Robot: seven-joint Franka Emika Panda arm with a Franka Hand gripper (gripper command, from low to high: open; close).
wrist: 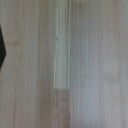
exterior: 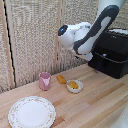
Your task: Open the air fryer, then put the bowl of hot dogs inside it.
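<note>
From where I sit, the first step is not yet done: the air fryer (exterior: 114,52) stands shut at the far corner of the surface (exterior: 95,107) on the exterior view's right, its drawer front facing out over the wood. I cannot make out the handle as a separate bar at this resolution. The arm's wrist hangs above the surface, just beside the fryer on its open side, toward the exterior view's left. The tool itself is open, its fingers standing apart. My judgement is that the coming move runs sideways toward the drawer front, and it turns on squaring the fingers to an upright bar.

The bowl (exterior: 74,86) with the hot dogs (exterior: 74,84) sits mid-surface, near a pink cup (exterior: 45,80), with a patterned plate (exterior: 32,111) at the near edge.

The exterior view gives the whole layout. The wrist view shows only bare planks and a dark sliver at one border, nothing of the fryer.
</note>
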